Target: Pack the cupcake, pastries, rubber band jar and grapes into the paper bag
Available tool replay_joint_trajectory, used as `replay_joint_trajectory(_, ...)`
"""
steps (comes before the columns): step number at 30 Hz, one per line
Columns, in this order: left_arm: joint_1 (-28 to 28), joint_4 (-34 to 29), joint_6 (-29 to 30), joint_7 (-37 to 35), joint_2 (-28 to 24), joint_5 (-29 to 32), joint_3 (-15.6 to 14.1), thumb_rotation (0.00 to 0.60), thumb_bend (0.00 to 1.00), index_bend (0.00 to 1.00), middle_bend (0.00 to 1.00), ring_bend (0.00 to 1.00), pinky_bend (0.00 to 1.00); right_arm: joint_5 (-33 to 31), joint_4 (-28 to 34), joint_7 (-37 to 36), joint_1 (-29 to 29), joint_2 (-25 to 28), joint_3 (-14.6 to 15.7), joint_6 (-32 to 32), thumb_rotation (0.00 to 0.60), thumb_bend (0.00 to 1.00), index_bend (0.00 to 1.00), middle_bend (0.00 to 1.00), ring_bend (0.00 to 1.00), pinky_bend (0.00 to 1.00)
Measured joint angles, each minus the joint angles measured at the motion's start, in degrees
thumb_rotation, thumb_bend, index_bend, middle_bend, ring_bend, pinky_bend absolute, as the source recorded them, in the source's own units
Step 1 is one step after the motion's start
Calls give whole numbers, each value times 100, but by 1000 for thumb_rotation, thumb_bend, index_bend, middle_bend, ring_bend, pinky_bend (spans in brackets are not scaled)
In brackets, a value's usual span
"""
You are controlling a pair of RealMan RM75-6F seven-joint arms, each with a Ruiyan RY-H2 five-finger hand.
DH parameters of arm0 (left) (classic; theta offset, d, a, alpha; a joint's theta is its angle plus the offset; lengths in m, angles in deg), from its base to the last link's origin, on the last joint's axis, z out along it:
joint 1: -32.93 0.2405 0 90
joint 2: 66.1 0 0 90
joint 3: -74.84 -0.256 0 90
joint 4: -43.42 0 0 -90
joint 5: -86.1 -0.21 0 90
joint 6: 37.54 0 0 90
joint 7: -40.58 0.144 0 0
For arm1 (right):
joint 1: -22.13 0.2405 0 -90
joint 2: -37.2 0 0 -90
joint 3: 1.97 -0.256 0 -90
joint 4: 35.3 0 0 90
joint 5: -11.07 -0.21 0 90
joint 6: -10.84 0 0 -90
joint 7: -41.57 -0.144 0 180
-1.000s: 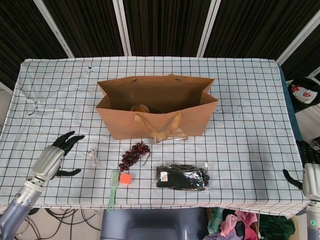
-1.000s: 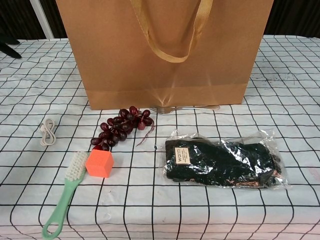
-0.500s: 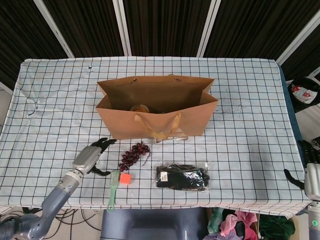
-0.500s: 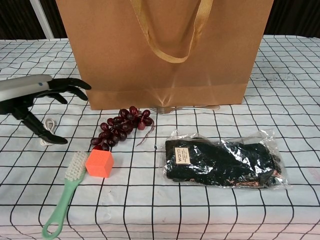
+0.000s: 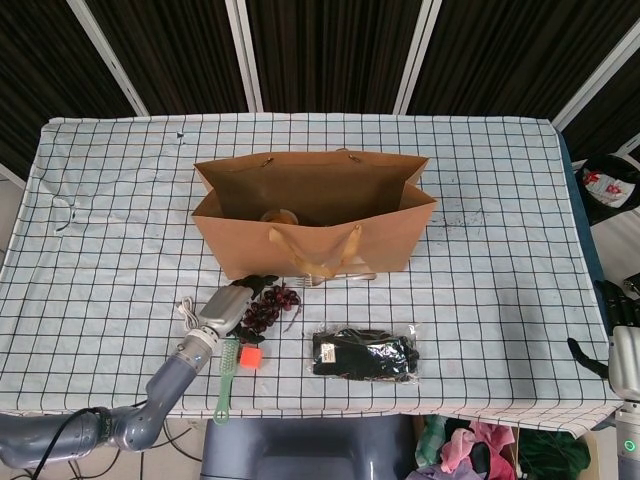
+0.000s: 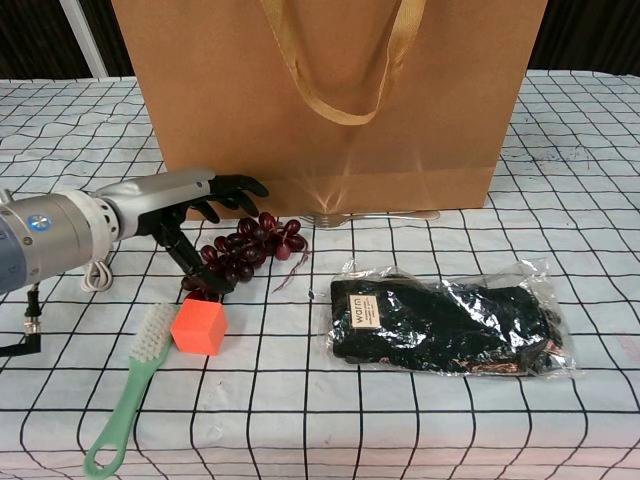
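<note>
Left robot hand (image 6: 195, 205) spread wide over the grapes (image 6: 245, 252), right robot hand (image 5: 620, 345) (head view only) unreadable at the frame edge.

The paper bag (image 5: 315, 232) is plain brown. The grapes (image 6: 245, 255) are dark red. A white cloth with a black grid covers the bench (image 5: 500, 180). The cube (image 6: 198, 326) is orange, the brush (image 6: 130, 391) pale green, the left hand (image 6: 185, 205) grey and black.
</note>
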Motion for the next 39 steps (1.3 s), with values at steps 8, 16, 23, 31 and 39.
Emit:
replay_joint_trajectory(8, -70, 179, 109, 65, 187, -16, -37, 600, 232, 158, 245, 159, 278, -7, 12, -45, -13, 16, -18, 27, 600, 172, 127, 127, 191, 217)
replay_joint_trajectory(16, -37, 369, 411, 253, 308, -196, -129, 600, 246, 176, 271, 195, 312, 11, 20, -70, -11, 13, -12, 26, 600, 173, 127, 129, 191, 217)
replay_joint_trajectory(23, -99, 487, 311, 331, 442, -170, -170, 600, 225, 184, 251, 158, 290, -8, 24, -67, -10, 11, -22, 21, 600, 173, 127, 130, 191, 217)
replay_joint_trajectory(31, -131, 672, 413, 310, 643, -400, -183, 600, 350, 328, 429, 357, 501, -24, 34, -115, -21, 35, -39, 35, 600, 176, 127, 129, 191, 217)
replay_joint_trajectory(39, -29, 850, 767, 225, 789, -668, -128, 600, 410, 391, 497, 418, 550, -5, 53, -180, -29, 54, -39, 47, 600, 178, 127, 129, 191, 217)
